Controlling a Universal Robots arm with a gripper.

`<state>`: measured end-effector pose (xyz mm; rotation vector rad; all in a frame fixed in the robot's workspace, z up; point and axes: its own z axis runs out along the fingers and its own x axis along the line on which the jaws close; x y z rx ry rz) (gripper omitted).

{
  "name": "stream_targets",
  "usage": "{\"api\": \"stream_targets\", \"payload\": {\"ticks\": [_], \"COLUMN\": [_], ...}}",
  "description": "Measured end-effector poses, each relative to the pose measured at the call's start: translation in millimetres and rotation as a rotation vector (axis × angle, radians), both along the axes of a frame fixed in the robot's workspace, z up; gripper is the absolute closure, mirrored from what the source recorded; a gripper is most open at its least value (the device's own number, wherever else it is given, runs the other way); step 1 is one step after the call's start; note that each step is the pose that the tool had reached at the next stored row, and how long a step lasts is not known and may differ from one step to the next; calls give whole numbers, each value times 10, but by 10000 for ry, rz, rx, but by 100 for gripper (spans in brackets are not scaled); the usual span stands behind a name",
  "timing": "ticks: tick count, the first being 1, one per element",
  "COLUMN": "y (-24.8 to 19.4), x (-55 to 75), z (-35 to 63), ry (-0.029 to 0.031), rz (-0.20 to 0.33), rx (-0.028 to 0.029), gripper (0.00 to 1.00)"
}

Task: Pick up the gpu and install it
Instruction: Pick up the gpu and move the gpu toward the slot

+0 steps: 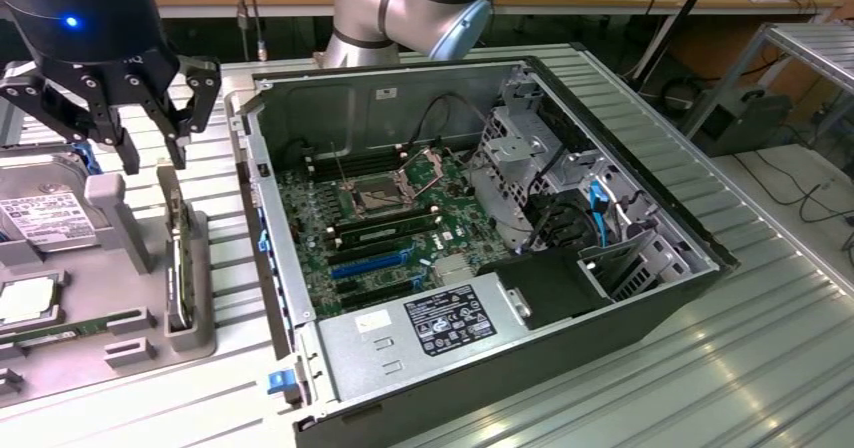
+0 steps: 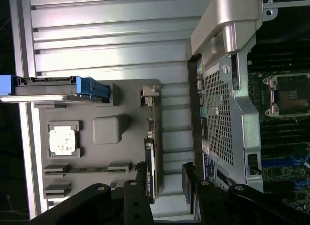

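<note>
The gpu (image 1: 176,268) stands on its thin edge in a slot of the grey holder tray (image 1: 140,353), at the exterior view's left, beside the open computer case (image 1: 627,298). In the wrist view the gpu (image 2: 150,159) is a dark narrow strip with its silvery bracket (image 2: 149,95) at one end. My gripper (image 1: 150,153) hangs open just above the card's far end. In the wrist view the gripper (image 2: 163,184) straddles the card, with one dark finger (image 2: 140,184) close beside it and the other finger (image 2: 188,181) well apart. Nothing is held.
On the tray lie a silver hard drive (image 1: 40,218) with a white label, a processor chip (image 1: 27,298) and a green memory stick (image 1: 67,328). The case's motherboard (image 1: 387,218) is exposed, with blue slots (image 1: 380,263). The case's side wall (image 1: 260,218) rises next to the tray.
</note>
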<state>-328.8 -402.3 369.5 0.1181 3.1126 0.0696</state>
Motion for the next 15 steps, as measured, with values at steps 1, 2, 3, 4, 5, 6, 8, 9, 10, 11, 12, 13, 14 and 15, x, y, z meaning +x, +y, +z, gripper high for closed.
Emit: {"api": "stream_targets", "payload": {"ticks": [1,2,3,4,5,6,8,9,10,11,12,13,14,15], "y": [0,0,0,-1,-1,0,0,0,-1,0,0,0,0,0], "x": [0,0,0,0,0,0,0,0,0,0,0,0,0,0], "z": [0,-1,-1,-1,-1,-1,-1,-1,-2,-7,-16,-24,-32,-37], "ry": [0,-1,-1,-1,-1,-1,-1,-2,0,-2,-1,-1,-1,-1], "rz": [0,0,0,0,0,0,0,0,0,0,0,0,0,0], "rx": [0,1,1,0,1,1,1,1,0,2,1,1,1,1], "gripper": [58,58,58,58,58,56,50,50,50,50,50,50,50,50]}}
